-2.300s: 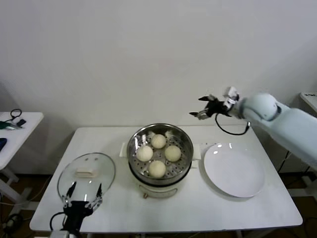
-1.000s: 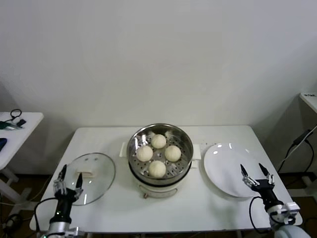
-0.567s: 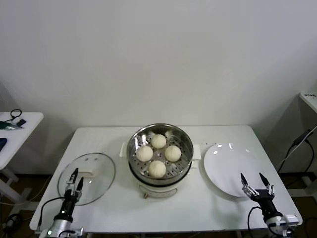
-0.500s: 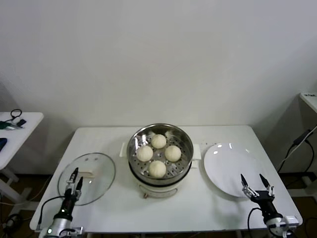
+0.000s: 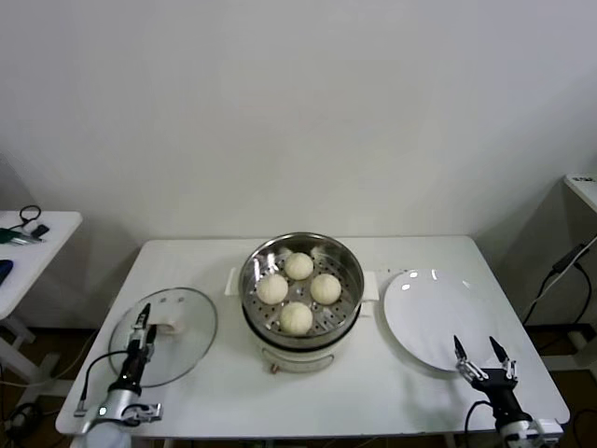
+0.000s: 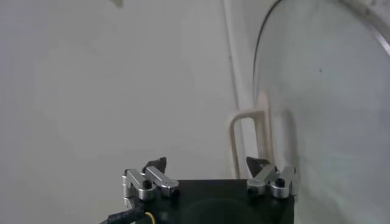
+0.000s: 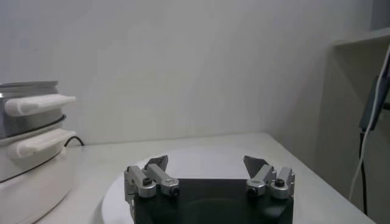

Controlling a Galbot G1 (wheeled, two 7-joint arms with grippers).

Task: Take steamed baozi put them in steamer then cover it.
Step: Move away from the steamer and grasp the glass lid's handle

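Claw on the left (image 5: 142, 325) (image 6: 207, 167): spread wide and holding nothing. Hung low at the near left side of the bench (image 5: 373, 392), over the near part of the cover (image 5: 191, 322) (image 6: 323, 91). Pointed toward the cream handle (image 5: 164, 327) (image 6: 250, 140) in the middle of the cover. Had that handle just ahead of the tips, a bit to one side, not yet between them. Could not tell if a tip touched the glass.

Claw on the right (image 5: 476, 351) (image 7: 207, 163): wide open too, and empty. Sat low at the near right corner of the bench, just beside the near edge of the white plate (image 5: 438, 313) (image 7: 122, 189). Seemed to be waiting.

Farther out: found the cover lying flat on the bench, left of the steamer (image 5: 298, 350) (image 7: 30, 140) and a little apart from it. Found the steamer in the middle of the bench, open on top. Counted four baozi inside it, at the back (image 5: 298, 266), left (image 5: 272, 288), right (image 5: 325, 287) and front (image 5: 296, 318). Saw nothing on the plate.

Judged the first part done, with every baozi in the steamer. Left to do: close the left claw on the handle, lift the cover, carry it to the right and set it down on the steamer. Needed a careful grip, with such a flat, thin handle.
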